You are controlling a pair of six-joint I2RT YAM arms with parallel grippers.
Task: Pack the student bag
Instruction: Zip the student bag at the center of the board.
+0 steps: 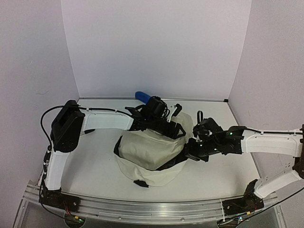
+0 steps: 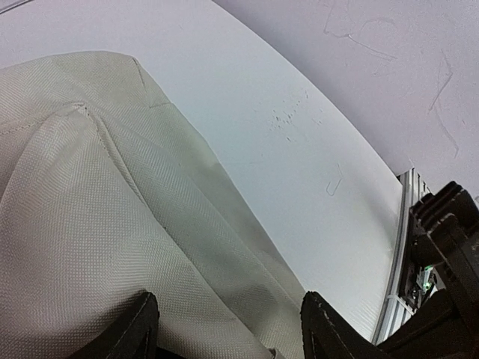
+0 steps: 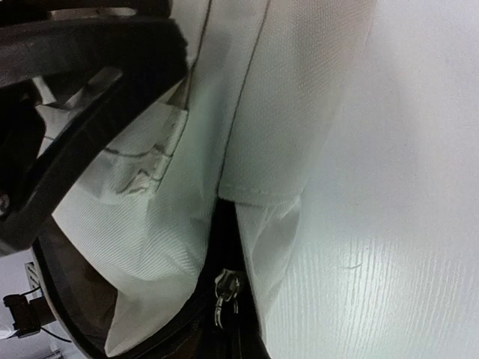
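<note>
We see the bag (image 1: 151, 153) mid-frame, its long axis running lower left to upper right and its dark mouth facing the near table edge. Our left gripper (image 1: 175, 129) is spread above it. Our right gripper (image 1: 192, 152) is closed at the mouth.

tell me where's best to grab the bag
Probably the cloth edge beside the zipper pull, on the bag's right side, coming from the right. There the fabric doubles into a thin lip that can be pinched; the top panel looks broad and slack.
</note>
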